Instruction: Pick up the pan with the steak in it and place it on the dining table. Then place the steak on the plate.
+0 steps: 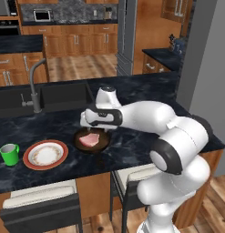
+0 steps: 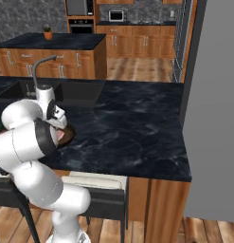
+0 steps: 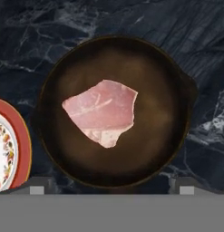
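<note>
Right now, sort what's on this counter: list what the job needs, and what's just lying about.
Job:
pan on the dining table
steak in the pan
plate beside the pan

Lying about:
green mug
faucet
sink

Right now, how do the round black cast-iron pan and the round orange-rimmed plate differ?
The round black cast-iron pan is dark all over; the round orange-rimmed plate has a white patterned centre. The pan holds the flat pink raw steak; the plate holds nothing. The pan sits under the open gripper; the plate lies beside it, apart. Both rest flat on the black marble-look dining table.
</note>
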Controlling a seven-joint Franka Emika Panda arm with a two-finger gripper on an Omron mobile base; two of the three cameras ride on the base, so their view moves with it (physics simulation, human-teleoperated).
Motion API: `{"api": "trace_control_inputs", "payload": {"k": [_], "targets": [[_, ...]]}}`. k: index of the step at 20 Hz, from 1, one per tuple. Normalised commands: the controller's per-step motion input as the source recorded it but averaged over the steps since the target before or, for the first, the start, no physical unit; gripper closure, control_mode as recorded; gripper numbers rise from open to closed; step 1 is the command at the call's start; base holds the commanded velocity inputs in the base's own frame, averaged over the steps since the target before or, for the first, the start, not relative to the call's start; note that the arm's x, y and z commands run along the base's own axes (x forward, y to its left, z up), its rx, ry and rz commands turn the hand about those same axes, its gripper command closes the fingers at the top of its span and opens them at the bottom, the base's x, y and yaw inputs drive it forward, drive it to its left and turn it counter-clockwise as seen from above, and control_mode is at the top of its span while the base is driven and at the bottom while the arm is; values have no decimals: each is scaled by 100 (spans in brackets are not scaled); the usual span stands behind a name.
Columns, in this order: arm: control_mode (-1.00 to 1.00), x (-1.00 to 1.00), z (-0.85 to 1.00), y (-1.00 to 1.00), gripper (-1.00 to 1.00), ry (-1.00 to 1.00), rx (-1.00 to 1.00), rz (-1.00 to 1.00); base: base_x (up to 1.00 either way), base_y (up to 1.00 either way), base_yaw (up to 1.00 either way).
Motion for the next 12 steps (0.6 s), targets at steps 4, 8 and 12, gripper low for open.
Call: {"api": "trace_control_inputs", "payload": {"k": [4, 8, 12], "targets": [[-100, 27, -46, 0, -100, 4, -7, 0, 0, 0, 0], [-100, 45, -41, 0, -100, 3, -5, 0, 0, 0, 0], [-100, 44, -41, 0, -100, 1, -3, 0, 0, 0, 0]]}}
